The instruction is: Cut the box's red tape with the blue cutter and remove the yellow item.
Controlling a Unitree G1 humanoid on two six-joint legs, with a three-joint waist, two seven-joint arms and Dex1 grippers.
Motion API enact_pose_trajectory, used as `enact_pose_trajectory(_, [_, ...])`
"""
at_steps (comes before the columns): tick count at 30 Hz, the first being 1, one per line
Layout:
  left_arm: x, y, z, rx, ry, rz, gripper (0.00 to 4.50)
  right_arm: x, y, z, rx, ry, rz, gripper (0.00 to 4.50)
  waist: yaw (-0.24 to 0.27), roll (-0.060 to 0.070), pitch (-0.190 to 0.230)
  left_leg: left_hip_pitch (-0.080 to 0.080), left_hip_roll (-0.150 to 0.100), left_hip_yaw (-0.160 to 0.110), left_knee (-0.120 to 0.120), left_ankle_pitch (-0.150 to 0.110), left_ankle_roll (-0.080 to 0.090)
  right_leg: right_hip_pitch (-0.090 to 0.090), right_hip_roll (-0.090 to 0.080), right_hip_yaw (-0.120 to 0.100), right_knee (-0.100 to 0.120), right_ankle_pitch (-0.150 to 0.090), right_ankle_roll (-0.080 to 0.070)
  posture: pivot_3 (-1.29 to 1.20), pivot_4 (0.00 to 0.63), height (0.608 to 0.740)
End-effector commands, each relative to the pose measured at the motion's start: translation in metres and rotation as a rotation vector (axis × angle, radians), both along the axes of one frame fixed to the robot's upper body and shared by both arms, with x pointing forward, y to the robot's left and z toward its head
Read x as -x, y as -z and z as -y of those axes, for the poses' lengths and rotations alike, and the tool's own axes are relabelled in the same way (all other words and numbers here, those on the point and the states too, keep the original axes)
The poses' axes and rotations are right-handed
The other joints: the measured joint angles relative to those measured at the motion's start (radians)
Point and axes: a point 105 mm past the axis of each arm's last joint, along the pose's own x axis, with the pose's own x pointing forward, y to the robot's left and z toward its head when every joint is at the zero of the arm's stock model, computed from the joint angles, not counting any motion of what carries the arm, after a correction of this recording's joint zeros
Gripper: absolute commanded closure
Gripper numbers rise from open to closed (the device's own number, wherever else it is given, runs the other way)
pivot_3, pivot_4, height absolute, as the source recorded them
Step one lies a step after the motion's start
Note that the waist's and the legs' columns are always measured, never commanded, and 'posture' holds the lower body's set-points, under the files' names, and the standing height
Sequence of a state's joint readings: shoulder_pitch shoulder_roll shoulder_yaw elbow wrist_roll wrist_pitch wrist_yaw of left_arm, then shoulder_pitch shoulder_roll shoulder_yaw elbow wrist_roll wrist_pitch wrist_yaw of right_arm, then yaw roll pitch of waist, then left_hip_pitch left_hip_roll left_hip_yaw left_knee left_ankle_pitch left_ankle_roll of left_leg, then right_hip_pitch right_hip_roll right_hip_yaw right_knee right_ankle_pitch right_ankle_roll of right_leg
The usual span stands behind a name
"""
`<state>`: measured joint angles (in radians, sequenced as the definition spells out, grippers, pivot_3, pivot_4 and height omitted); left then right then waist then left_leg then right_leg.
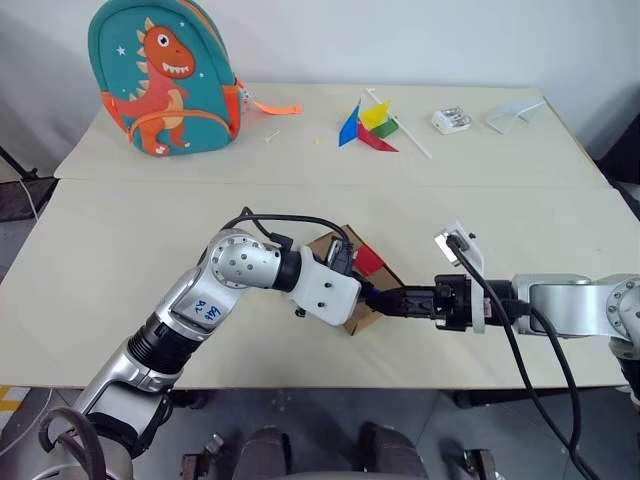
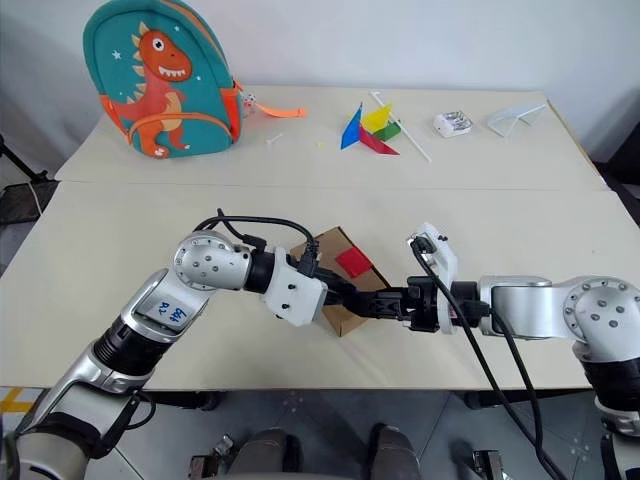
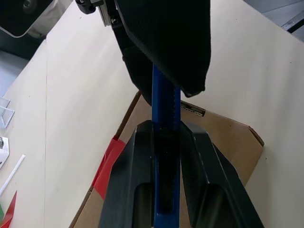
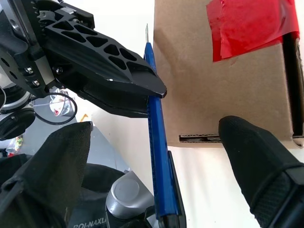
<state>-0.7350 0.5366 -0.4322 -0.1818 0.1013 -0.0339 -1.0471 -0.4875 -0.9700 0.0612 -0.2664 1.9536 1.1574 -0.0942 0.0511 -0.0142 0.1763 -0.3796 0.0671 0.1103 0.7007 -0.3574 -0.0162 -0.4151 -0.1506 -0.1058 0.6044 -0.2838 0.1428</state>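
Sitting near the front edge of the table (image 2: 120,220), the box (image 2: 345,300) lies between the two arms, its red tape (image 2: 353,262) on the upper face toward the far side. Over the box's near right corner the blue cutter (image 4: 159,156) is clamped between the left gripper's (image 3: 166,142) black fingers, which are clenched on its shaft; its thin blade tip points past the box's side. The right gripper (image 4: 190,137) reaches in from the right with its fingers spread wide, one finger (image 4: 256,152) over the box's edge and the cutter's shaft lying in the gap between them, touching neither as far as can be seen. Far back on the table stand a dinosaur backpack (image 1: 165,75) at the left, a pinwheel (image 1: 370,125) in the middle, and a small white object (image 1: 451,120) and a clear stand (image 1: 515,113) at the right.
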Motion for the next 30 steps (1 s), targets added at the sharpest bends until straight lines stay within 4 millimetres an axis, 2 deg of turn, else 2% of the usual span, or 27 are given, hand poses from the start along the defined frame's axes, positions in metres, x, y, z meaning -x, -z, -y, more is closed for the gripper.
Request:
enact_pose_trajectory(1, [0.001,-0.011,0.003,0.030,0.007,0.033,4.07,0.001,-0.005,0.000,-0.023,0.007,0.014,0.40,0.000,0.000,0.000,0.000,0.000,0.000,0.000,0.000,0.000,0.000,0.000,0.000,0.000,0.000,0.000,0.00,0.150,0.740])
enact_pose_trajectory(2, [0.002,-0.011,0.004,0.030,0.008,0.032,4.07,0.001,-0.005,-0.001,-0.026,0.008,0.013,0.57,0.000,0.000,0.000,0.000,0.000,0.000,0.000,0.000,0.000,0.000,0.000,0.000,0.000,0.000,0.000,0.00,0.150,0.740])
enact_pose_trajectory(4, [0.001,-0.012,0.004,0.031,0.000,0.028,4.07,0.000,-0.003,-0.004,-0.031,0.010,0.009,1.21,0.000,0.000,0.000,0.000,0.000,0.000,0.000,0.000,0.000,0.000,0.000,0.000,0.000,0.000,0.000,0.00,0.150,0.740])
enact_pose_trajectory(13, [0.001,-0.014,0.001,0.024,-0.009,0.027,4.07,-0.002,-0.001,-0.008,-0.047,0.019,0.003,4.39,0.000,0.000,0.000,0.000,0.000,0.000,0.000,0.000,0.000,0.000,0.000,0.000,0.000,0.000,0.000,0.00,0.150,0.740])
enact_pose_trajectory(23, [0.006,-0.012,-0.001,0.030,0.006,-0.016,4.07,-0.004,-0.004,-0.007,-0.057,0.024,0.006,4.38,-0.001,0.000,0.000,0.000,0.000,0.000,0.000,0.000,0.000,0.000,0.000,0.000,0.000,0.000,0.000,0.00,0.150,0.740])
enact_pose_trajectory(25, [0.014,-0.017,-0.001,0.085,0.027,-0.104,3.35,-0.005,-0.005,-0.007,-0.061,0.021,0.009,4.38,-0.001,0.000,0.000,0.000,0.000,0.000,0.000,0.000,0.000,0.000,0.000,0.000,0.000,0.000,0.000,0.00,0.150,0.740])
enact_pose_trajectory(26, [0.017,-0.019,-0.002,0.110,0.034,-0.141,3.20,-0.005,-0.006,-0.007,-0.064,0.020,0.011,4.38,-0.001,0.000,0.000,0.000,0.000,0.000,0.000,0.000,0.000,0.000,0.000,0.000,0.000,0.000,0.000,0.00,0.150,0.740])
enact_pose_trajectory(27, [0.018,-0.021,-0.002,0.125,0.038,-0.163,2.86,-0.005,-0.006,-0.006,-0.065,0.018,0.011,4.38,-0.001,0.000,0.000,0.000,0.000,0.000,0.000,0.000,0.000,0.000,0.000,0.000,0.000,0.000,0.000,0.00,0.150,0.740])
enact_pose_trajectory(30, [0.018,-0.023,-0.018,0.125,0.017,-0.203,2.06,-0.004,-0.010,-0.006,-0.074,0.007,0.023,4.38,-0.002,0.000,0.000,0.000,0.000,0.000,0.000,0.000,0.000,0.000,0.000,0.000,0.000,0.000,0.000,0.00,0.150,0.740])
